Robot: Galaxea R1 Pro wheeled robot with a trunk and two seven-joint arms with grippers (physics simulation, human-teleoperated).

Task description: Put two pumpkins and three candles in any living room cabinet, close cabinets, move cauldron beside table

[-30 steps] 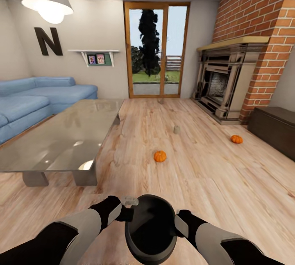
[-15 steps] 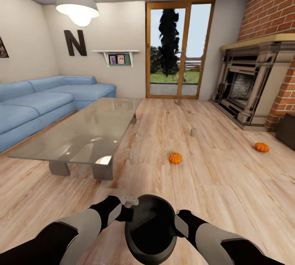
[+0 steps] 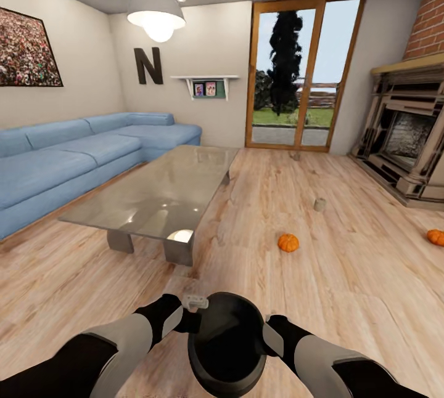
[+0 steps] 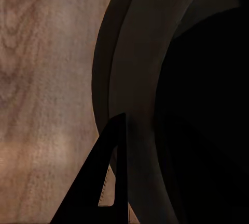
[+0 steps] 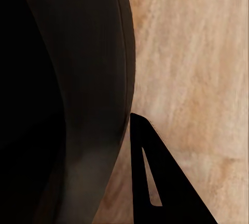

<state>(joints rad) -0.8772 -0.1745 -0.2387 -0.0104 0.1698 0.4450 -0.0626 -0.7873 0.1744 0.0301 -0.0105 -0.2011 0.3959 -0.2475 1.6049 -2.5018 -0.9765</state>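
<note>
Head view: black cauldron (image 3: 227, 342) carried low in front of the trunk, pressed between both arms, left gripper (image 3: 192, 312) against its rim on one side, right gripper (image 3: 271, 335) against its wall on the other; cannot tell from here how far either pair of fingers is spread. Ahead on the wooden floor (image 3: 345, 275), one pumpkin (image 3: 288, 242) lying in the open, a second pumpkin (image 3: 436, 237) well apart from it near the picture's right edge, before the fireplace (image 3: 407, 139). Between the first pumpkin and the glass door (image 3: 302, 71), a candle (image 3: 319, 204) standing alone on the boards. To the left, a glass-topped table (image 3: 154, 198) on stone-coloured legs, with a blue sofa (image 3: 68, 164) behind it, a pendant lamp (image 3: 156, 10) above, a letter N (image 3: 148, 66) and a small shelf (image 3: 206, 84) on the wall. Left wrist view: cauldron's dark curved wall (image 4: 150, 78) close against the camera, one dark fingertip (image 4: 98, 182) touching it, wood grain beside; state of the jaws impossible to tell. Right wrist view: the same dark wall (image 5: 78, 78), one dark fingertip (image 5: 155, 182) just beside its edge over the floor; spread of the jaws likewise impossible to tell.
</note>
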